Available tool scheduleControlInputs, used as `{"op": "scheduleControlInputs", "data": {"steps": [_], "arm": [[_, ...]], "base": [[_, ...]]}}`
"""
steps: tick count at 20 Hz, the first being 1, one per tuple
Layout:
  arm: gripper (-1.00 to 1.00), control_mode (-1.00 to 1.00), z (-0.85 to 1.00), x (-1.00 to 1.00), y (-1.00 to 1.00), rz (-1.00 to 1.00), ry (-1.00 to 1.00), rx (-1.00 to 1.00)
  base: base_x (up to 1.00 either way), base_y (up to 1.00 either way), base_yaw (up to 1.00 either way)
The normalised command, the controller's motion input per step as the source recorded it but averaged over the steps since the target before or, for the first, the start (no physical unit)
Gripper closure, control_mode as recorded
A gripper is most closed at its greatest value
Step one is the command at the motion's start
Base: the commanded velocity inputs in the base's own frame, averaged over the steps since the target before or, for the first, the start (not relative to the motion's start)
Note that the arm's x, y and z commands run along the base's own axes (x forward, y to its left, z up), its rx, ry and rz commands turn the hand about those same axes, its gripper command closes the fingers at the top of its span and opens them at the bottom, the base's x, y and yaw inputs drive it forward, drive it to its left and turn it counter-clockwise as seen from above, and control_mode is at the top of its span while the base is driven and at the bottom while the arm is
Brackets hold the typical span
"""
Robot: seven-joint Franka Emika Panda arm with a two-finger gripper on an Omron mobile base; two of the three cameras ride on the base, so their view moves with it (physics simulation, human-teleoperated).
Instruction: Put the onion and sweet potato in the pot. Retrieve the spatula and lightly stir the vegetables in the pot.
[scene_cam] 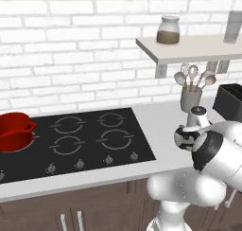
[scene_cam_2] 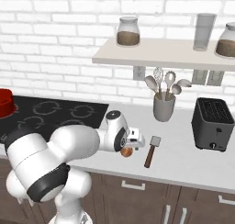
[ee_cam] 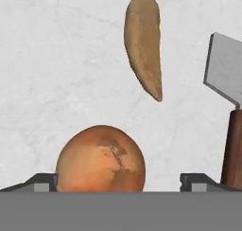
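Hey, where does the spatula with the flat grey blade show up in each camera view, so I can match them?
Left base view: I cannot pick it out; the robot's white arm covers that stretch of counter.
Right base view: the flat grey-bladed spatula with a dark brown handle lies on the white counter, right of the gripper.
Hand view: at the right edge.
Shared landmark: the roundish tan-orange onion, beside the spatula.

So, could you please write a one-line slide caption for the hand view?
Open gripper straddling the onion on the white counter, sweet potato beyond, spatula at right.
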Motion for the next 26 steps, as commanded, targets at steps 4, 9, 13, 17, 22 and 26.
{"op": "scheduleControlInputs", "data": {"steps": [4, 9, 13, 17, 22, 26], "arm": [[1.0, -1.0, -0.11, 0.01, 0.0, 0.0, 0.0, 0.0], [1.0, -1.0, 0.17, -0.37, 0.02, 0.0, 0.0, 0.07], [1.0, -1.0, 0.78, -0.66, 0.43, 0.0, 0.0, 0.12], [1.0, -1.0, 0.98, -0.51, 0.62, 0.0, -0.01, 0.1], [1.0, -1.0, 0.76, -0.22, 0.78, 0.0, -0.09, 0.0], [1.0, -1.0, 0.6, -0.19, 0.56, 0.0, -0.11, 0.0]], "base": [[0.0, 0.0, 0.0], [0.0, 0.0, 0.0], [0.0, 0.0, 0.0], [0.0, 0.0, 0.0], [0.0, 0.0, 0.0], [0.0, 0.0, 0.0]]}}
